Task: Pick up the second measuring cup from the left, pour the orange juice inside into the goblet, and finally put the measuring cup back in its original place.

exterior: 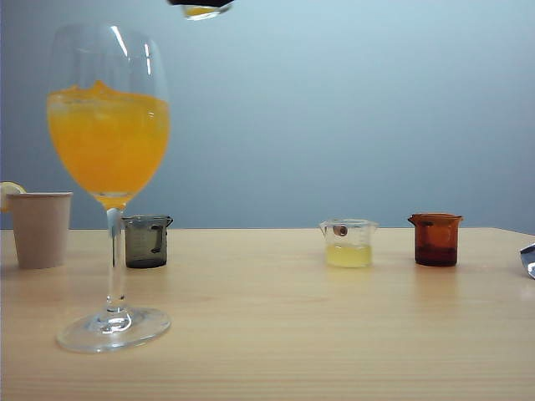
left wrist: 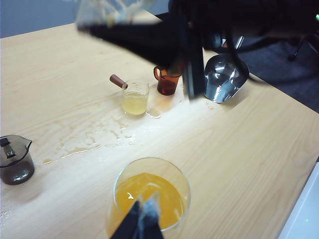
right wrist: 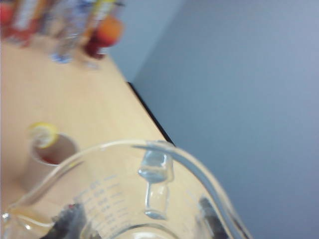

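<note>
The goblet (exterior: 109,142) is seen upright on the table (exterior: 334,334), well filled with orange juice (exterior: 109,138).

The second measuring cup from the left (right wrist: 149,194) is held aloft by the right gripper (right wrist: 139,226), whose fingers are clamped on its walls. In the exterior view only its underside (exterior: 201,10) shows at the top edge, above and right of the goblet. A thin orange residue is visible inside.

The left gripper (left wrist: 142,224) is seen just above the goblet rim; its jaws are shut on nothing.

In the row behind stand a smoky grey cup (exterior: 147,241), a clear cup of pale yellow liquid (exterior: 348,243) and an amber cup (exterior: 435,239). A paper cup (exterior: 39,228) stands at far left. Spilled liquid (left wrist: 99,142) is noted on the table.
</note>
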Controlling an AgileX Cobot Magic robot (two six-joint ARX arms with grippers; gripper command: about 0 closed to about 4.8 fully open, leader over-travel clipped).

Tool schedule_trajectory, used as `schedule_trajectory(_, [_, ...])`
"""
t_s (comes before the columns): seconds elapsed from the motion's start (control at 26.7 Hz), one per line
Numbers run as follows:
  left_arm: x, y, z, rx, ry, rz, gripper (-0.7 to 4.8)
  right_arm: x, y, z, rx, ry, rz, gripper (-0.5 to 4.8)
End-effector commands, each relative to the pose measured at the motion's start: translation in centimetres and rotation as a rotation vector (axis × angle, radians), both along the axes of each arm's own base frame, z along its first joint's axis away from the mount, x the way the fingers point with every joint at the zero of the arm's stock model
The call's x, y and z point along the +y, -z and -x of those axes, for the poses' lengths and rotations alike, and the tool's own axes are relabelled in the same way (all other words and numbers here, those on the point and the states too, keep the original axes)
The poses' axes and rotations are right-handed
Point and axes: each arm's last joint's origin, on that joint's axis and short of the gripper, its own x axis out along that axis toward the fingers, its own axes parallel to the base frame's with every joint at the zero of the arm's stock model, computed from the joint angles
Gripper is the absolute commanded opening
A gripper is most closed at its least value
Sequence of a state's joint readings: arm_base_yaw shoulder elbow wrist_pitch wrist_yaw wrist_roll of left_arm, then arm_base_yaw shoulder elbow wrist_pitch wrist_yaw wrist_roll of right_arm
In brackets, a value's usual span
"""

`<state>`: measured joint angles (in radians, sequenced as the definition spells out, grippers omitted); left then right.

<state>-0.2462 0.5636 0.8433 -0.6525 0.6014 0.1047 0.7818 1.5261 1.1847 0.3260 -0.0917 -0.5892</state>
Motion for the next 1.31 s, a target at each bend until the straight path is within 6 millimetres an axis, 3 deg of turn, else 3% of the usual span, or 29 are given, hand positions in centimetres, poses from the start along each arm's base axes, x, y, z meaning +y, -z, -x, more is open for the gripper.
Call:
schedule_trajectory(0.04, [0.0, -0.2, 0.1, -0.011, 0.006, 0.002, -0.05, -0.4, -0.4, -0.5, 0.074, 0.113, -0.110, -0.02])
schedule_trajectory(0.34, [0.0, -0.2, 0.1, -0.008, 0.005, 0.004, -0.05, 0.7, 2.9, -2.8, 0.214, 0.182, -0.183, -0.02])
schedule_trajectory(0.41, [0.0, -0.2, 0.1, -0.008, 0.005, 0.004, -0.05, 1.5, 5.2, -3.9, 0.223, 0.202, -0.230, -0.02])
schedule_trajectory(0.6, [0.0, -0.2, 0.1, -0.005, 0.004, 0.006, -0.05, 1.8, 8.4, -5.0, 0.265, 0.244, -0.243, -0.02])
schedule_trajectory(0.9, [0.0, -0.2, 0.1, -0.002, 0.003, 0.009, -0.05, 1.3, 11.8, -5.4, 0.337, 0.337, -0.340, -0.02])
schedule_trajectory(1.31, [0.0, -0.2, 0.1, -0.001, 0.003, 0.009, -0.05, 2.4, 17.2, -6.7, 0.376, 0.347, -0.308, -0.02])
